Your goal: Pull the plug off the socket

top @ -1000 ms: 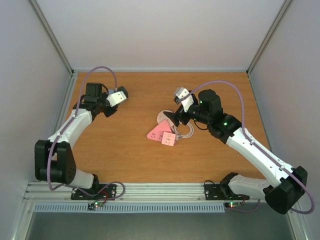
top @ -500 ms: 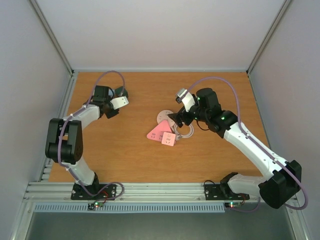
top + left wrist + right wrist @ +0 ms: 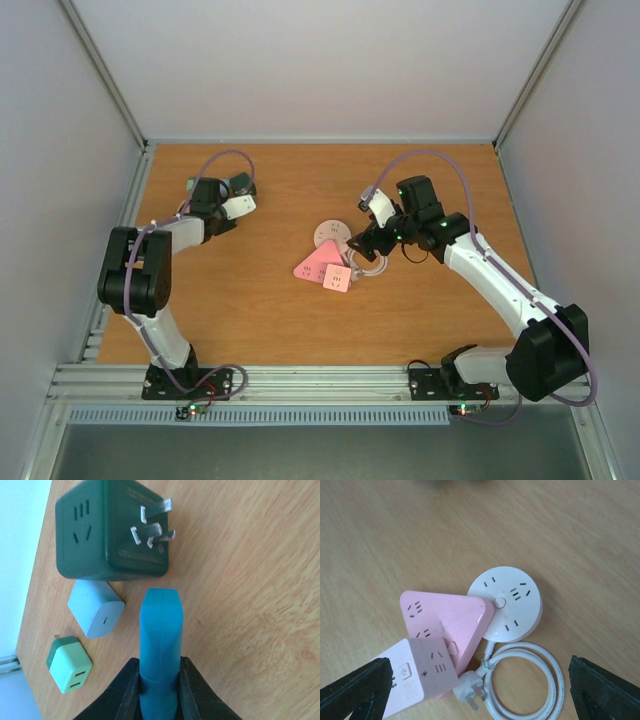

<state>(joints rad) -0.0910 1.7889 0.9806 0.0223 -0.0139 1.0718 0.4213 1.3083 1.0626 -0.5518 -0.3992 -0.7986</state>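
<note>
A pink triangular socket lies mid-table, with a pale pink cube plug pressed against its near corner. A white round socket touches the triangle's far side; its coiled white cable ends in a loose three-pin plug. My right gripper hovers above this cluster, open wide, its black fingertips at the frame's lower corners with nothing between them. From above, the right gripper sits just right of the sockets. My left gripper is shut on a blue object at the far left.
In the left wrist view, a dark green cube adapter lies pins-up just beyond the held blue object. A light blue charger and a small green charger sit beside it near the table's left edge. Grey walls enclose the wooden table.
The left arm has moved down while the gripper stayed far left. The right arm shifted right and settled over the sockets.
</note>
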